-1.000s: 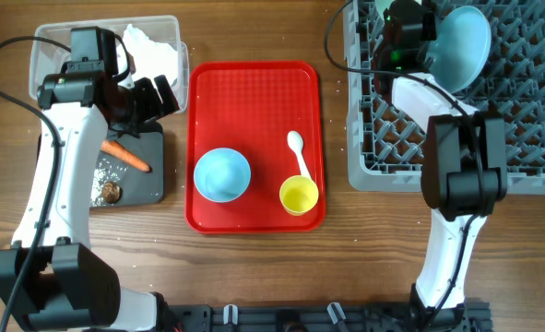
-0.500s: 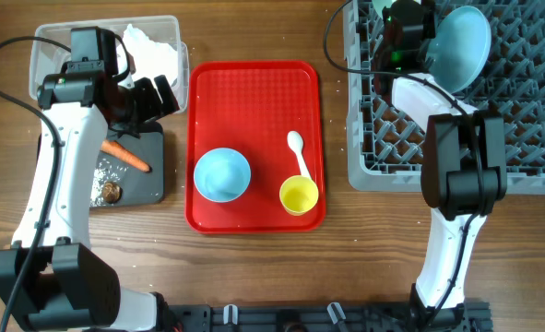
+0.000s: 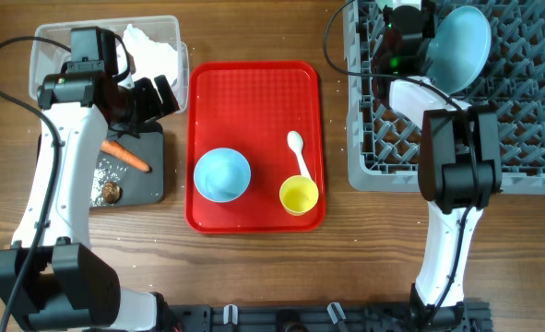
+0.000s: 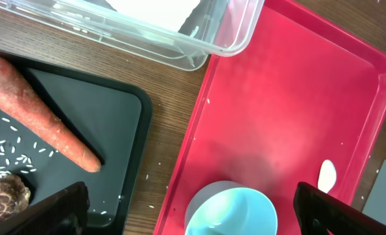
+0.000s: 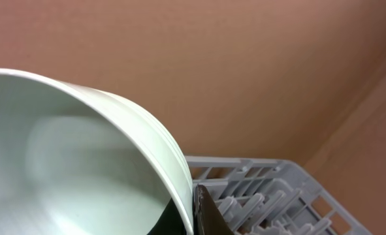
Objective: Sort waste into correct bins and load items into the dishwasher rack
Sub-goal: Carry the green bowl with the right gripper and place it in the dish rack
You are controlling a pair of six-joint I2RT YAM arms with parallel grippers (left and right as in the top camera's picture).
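Nearest the robot, the yellow cup (image 3: pixel 299 195), the light blue bowl (image 3: pixel 221 174) and the white spoon (image 3: pixel 297 150) lie on the red tray (image 3: pixel 254 92), not yet loaded. To the left, the black tray (image 3: pixel 148 186) holds the brown scrap (image 3: pixel 112 192), the rice (image 3: pixel 106 171) and the carrot (image 3: pixel 126 157). Above its far end hangs the left gripper (image 3: pixel 159 96), fingers spread wide with nothing between them. Beyond lies the clear tub (image 3: pixel 184 55) with the napkin (image 3: pixel 152 46) inside.

Farthest off, over the far side of the rack (image 3: pixel 530 120), the right gripper (image 3: pixel 426 48) pinches the rim of the teal bowl (image 3: pixel 464 39), which stands on edge.

The step in hand looks like seating this bowl. It should go down on edge between 2 rows of pegs, and the fingers should part only once the rim rests in the grid and leans on a peg. Let go sooner and it may roll or tip flat.

The right wrist view shows 1 dark finger (image 5: pixel 206 215) against the rim, and some of the rack's pegs. The overhead view places the bowl on the rack. The left wrist view shows separate rice grains, which from above are a pale smudge.
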